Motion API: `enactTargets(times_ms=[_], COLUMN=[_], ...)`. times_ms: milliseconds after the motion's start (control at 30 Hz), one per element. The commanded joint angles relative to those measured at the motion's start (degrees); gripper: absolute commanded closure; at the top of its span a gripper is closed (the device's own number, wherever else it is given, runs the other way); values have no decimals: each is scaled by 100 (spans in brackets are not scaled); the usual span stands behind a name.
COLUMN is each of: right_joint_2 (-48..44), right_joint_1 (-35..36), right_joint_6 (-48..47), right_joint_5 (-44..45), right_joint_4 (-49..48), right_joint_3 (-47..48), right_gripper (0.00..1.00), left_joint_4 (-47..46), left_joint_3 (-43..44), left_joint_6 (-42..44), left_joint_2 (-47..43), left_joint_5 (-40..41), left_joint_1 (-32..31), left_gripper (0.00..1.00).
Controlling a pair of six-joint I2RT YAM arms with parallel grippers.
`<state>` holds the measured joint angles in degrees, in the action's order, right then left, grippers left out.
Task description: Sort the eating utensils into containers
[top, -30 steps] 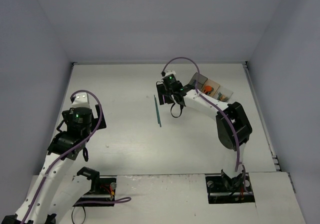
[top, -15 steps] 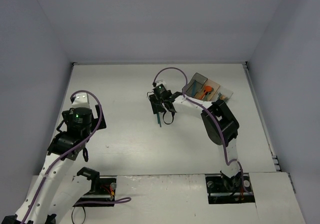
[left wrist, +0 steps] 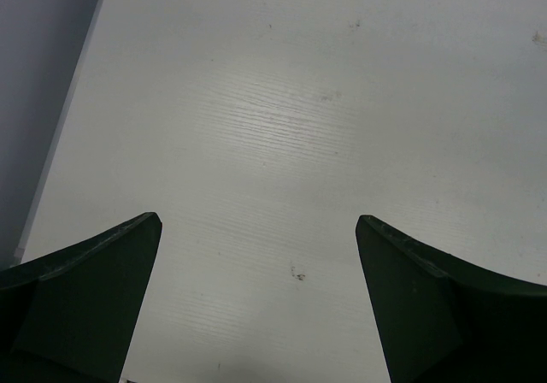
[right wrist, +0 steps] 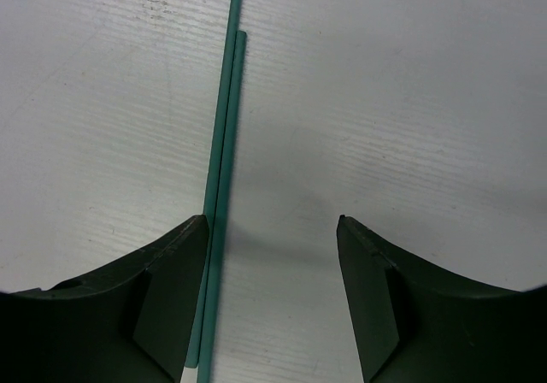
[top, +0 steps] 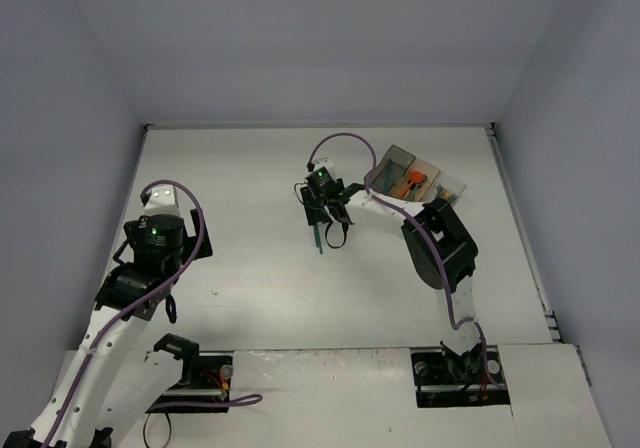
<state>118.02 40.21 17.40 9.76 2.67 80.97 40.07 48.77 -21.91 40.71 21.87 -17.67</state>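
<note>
Two slim teal utensils (right wrist: pixel 224 126) lie side by side on the white table, also seen mid-table as the teal utensils (top: pixel 319 236). My right gripper (right wrist: pixel 273 220) hangs low over them, open; they run just inside its left finger (right wrist: pixel 162 289) and nothing is gripped. From above, the right gripper (top: pixel 326 228) covers their far half. The containers stand in a row at the back right: dark grey (top: pixel 394 162), orange-tan (top: pixel 424 180) with an orange utensil inside, clear (top: pixel 449 190). My left gripper (left wrist: pixel 259 220) is open over bare table.
The left arm (top: pixel 152 243) is folded over the left side of the table, far from the utensils. Blue-grey walls close the table on three sides. The right arm's elbow (top: pixel 438 248) juts out near the containers.
The right arm swung left from beside the containers to over the teal utensils, then held nearly still. Its jaws narrowed a little. The left arm has not moved.
</note>
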Motion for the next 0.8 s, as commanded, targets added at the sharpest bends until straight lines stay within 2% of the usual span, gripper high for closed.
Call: enactTargets(times_ms=[0, 367, 767], right_joint_2=[-9, 122, -170], right_joint_1=[-13, 16, -70], right_joint_6=[106, 129, 91], right_joint_5=[289, 213, 645], right_joint_4=[-206, -206, -206], right_joint_3=[86, 13, -574], right_gripper=[42, 43, 45], left_joint_4=[-220, -219, -219], left_joint_3=[71, 71, 71], left_joint_6=[-6, -6, -6], left_joint_2=[34, 31, 26], left_joint_5=[-7, -7, 10], left_joint_1=[-17, -17, -17], left_gripper=[3, 3, 3])
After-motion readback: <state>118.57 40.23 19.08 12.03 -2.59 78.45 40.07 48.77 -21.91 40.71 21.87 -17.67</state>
